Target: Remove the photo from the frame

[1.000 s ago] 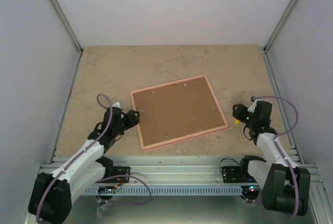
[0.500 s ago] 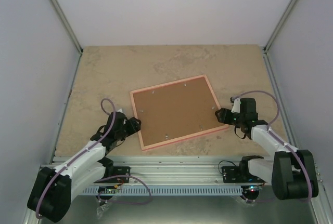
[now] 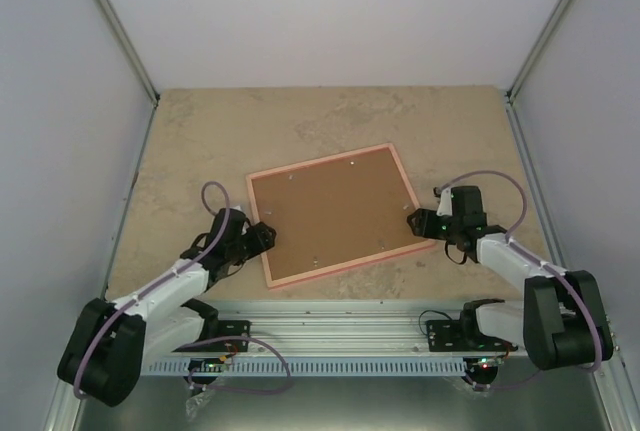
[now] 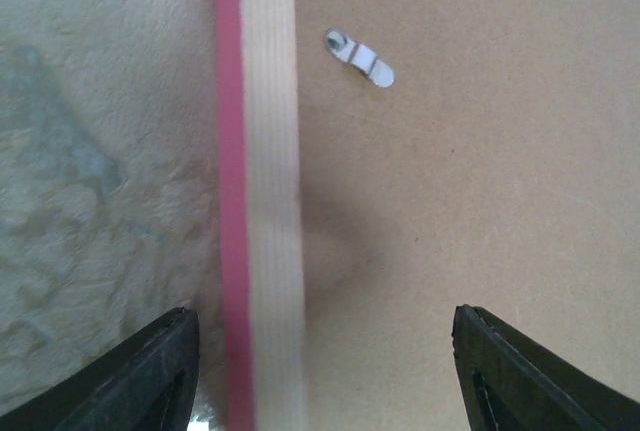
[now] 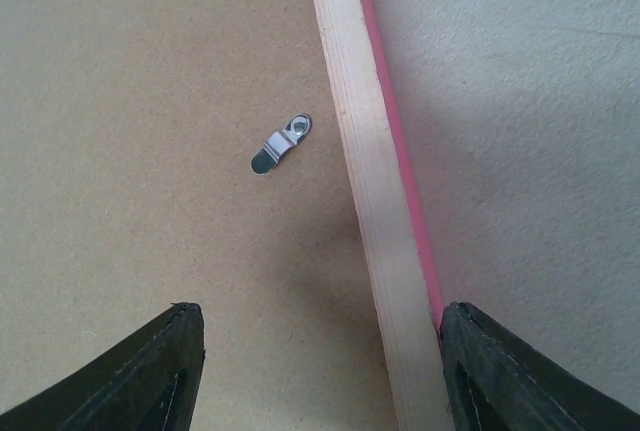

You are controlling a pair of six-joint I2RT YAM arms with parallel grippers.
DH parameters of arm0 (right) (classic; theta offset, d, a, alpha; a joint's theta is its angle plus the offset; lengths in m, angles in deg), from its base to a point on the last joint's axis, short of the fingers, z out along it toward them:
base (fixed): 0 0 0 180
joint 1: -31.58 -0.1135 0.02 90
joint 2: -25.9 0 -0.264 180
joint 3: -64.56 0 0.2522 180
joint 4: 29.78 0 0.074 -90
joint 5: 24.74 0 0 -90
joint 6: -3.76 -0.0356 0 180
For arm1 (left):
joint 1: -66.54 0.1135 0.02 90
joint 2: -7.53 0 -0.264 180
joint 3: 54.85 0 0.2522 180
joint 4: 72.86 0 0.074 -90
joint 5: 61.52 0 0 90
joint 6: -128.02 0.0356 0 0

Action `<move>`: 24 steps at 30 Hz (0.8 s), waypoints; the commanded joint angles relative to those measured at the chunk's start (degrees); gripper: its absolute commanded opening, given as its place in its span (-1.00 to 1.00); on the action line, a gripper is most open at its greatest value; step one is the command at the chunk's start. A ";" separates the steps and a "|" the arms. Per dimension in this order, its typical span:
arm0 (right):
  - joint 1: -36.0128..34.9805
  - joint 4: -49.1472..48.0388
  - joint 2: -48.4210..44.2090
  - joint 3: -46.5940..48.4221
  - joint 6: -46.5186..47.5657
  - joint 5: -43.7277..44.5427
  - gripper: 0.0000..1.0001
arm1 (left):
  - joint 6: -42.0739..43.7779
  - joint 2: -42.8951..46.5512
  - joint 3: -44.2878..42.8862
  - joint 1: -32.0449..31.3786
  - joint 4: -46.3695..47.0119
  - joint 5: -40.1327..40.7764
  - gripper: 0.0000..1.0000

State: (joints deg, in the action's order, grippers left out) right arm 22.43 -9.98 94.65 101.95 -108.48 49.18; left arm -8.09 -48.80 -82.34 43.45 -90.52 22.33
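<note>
The frame point(image 3: 338, 213) lies face down near the middle of the desk point(image 3: 200, 131), turned a little, with its brown back point(image 5: 150, 101) up. The photo cannot be seen; I judge it is under this back, facing the desk.

The left fingers point(image 4: 150, 371) are spread at the frame's left side. One is over the desk and the other over the back, with the pale rail point(image 4: 270, 151) between them. The right fingers point(image 5: 150, 371) are also spread and hold nothing. They stand at the frame's right side, one over the back and one at the pink outer edge. In both wrist views the rail runs straight away from the fingers.

Both arms seem about equally near. Ahead of the right fingers, just inside the rail, lies a small metal clip point(image 5: 281, 145). A similar clip point(image 4: 360, 58) lies ahead of the left fingers, also inside the rail. Probably these clips hold the back and must be turned first. Nothing else stands in the way.
</note>
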 commanded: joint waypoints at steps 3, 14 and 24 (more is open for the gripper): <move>-0.87 -2.13 2.57 2.09 0.20 -2.29 0.32 | 2.46 -6.91 -6.38 -0.30 3.23 1.40 0.45; -0.87 -5.21 8.62 6.42 0.54 -1.55 0.33 | 7.42 -28.28 -25.15 0.01 3.73 5.89 0.49; -0.87 -5.79 14.75 12.47 0.84 -1.95 0.34 | 9.80 -36.72 -34.53 2.38 2.80 5.93 0.50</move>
State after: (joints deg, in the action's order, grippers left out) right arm 22.17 -13.00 108.29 111.55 -108.29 50.71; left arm 0.17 -85.59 -113.91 45.55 -90.59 30.72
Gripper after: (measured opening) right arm 0.667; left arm 0.745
